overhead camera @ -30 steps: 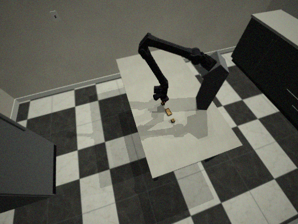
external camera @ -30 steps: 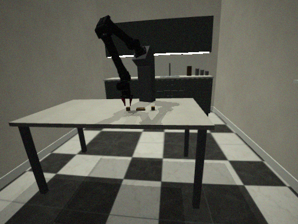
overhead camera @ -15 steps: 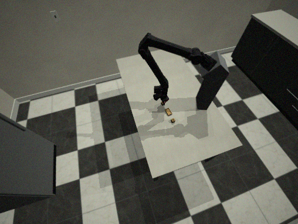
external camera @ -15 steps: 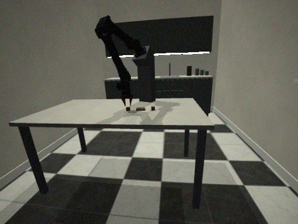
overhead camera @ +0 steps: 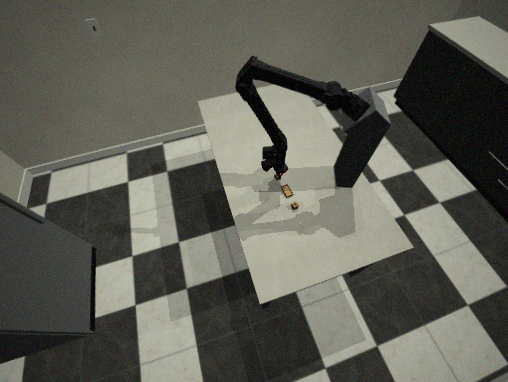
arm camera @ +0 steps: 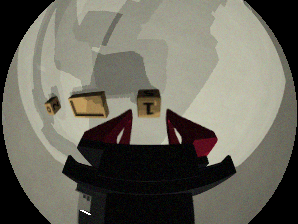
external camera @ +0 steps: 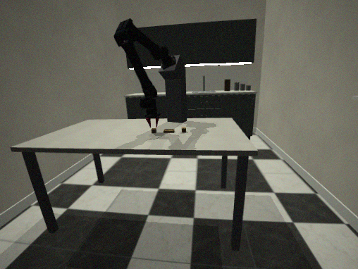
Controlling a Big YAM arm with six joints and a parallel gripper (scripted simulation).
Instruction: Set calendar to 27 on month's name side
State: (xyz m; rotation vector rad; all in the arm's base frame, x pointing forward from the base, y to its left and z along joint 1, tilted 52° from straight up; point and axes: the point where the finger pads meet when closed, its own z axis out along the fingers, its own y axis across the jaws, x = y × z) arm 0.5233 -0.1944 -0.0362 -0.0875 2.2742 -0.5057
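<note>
One cube (overhead camera: 277, 176) (external camera: 153, 130) (arm camera: 149, 104) lies just beyond the end effector (overhead camera: 283, 171) (external camera: 153, 127) (arm camera: 149, 113).

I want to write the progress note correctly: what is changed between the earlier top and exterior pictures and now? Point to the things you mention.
Nothing visibly changed. The gripper (overhead camera: 281, 173) (external camera: 153, 127) (arm camera: 149, 113) is open above the nearer cube (overhead camera: 277, 177) (external camera: 153, 130) (arm camera: 149, 106), holding nothing; that cube, the tray (overhead camera: 287, 191) (external camera: 168, 131) (arm camera: 89, 105) and the other cube (overhead camera: 295, 205) (external camera: 184, 129) (arm camera: 52, 106) stayed in place.
</note>
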